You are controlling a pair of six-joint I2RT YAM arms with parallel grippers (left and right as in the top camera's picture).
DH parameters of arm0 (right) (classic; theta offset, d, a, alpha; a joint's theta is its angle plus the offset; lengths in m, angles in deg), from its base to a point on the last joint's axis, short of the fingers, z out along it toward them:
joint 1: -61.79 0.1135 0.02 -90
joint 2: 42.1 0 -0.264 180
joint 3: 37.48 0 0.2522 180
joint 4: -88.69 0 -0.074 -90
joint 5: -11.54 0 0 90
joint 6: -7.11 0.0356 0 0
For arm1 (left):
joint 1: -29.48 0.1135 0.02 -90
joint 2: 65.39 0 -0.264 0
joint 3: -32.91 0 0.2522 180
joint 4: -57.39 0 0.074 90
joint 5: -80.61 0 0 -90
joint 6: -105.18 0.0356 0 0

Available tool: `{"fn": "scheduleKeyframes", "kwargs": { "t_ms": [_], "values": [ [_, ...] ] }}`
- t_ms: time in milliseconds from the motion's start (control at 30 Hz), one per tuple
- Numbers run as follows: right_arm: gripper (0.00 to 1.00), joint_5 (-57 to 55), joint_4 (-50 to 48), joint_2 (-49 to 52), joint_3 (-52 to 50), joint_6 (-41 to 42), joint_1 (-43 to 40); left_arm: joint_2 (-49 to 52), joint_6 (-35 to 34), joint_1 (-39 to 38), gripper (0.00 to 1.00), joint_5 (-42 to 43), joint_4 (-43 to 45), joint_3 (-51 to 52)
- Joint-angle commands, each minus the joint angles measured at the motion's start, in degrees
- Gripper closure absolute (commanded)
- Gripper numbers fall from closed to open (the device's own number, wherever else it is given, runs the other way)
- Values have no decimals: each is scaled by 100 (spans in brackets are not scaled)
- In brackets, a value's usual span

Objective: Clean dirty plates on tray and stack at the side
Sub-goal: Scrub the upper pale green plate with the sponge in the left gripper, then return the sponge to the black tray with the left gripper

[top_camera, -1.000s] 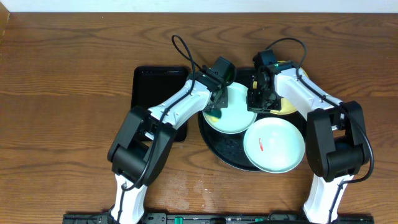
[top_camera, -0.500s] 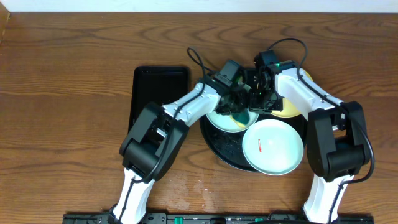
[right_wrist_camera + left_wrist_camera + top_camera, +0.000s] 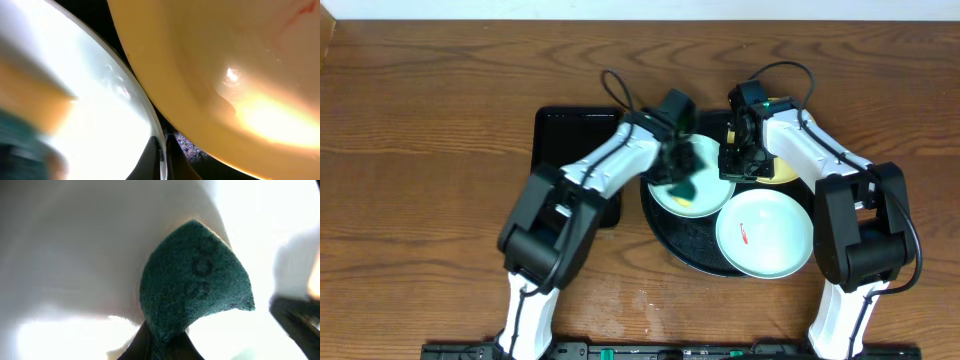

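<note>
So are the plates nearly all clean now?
Not yet. Done: nothing, all three sit on the tray, none stacked beside it. In hand: the left gripper presses a green sponge on one blue plate while the right gripper pinches its rim. Left: the other blue plate and the yellow plate show red smears, then stacking.

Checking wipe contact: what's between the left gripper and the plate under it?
A green sponge, pinched in the shut left gripper, lies on the pale blue plate. Clearest in the left wrist view; overhead shows it too.
</note>
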Motion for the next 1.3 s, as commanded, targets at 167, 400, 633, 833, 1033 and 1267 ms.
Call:
{"fn": "scheduleKeyframes", "kwargs": {
  "t_ms": [167, 400, 633, 833, 1033, 1267],
  "values": [
    [99, -280, 26, 111, -129, -125, 72, -452, 380, 326, 93, -1851, -157, 254],
    [99, -275, 46, 111, -129, -184, 72, -1071, 382, 315, 93, -1097, -197, 254],
    [99, -216, 42, 111, -129, -181, 72, -1740, 623, 402, 92, -1119, -629, 254],
    [99, -216, -26, 111, -129, -181, 72, -1980, 643, 907, 92, -2203, -1377, 315],
    [99, -216, -17, 94, -103, -446, 72, -1668, 638, 1473, 92, -2361, -1099, 1117],
    [99, -997, -59, -487, -101, -461, 76, -1639, 833, 1810, 57, -1810, -911, 1276]
  ]
}}
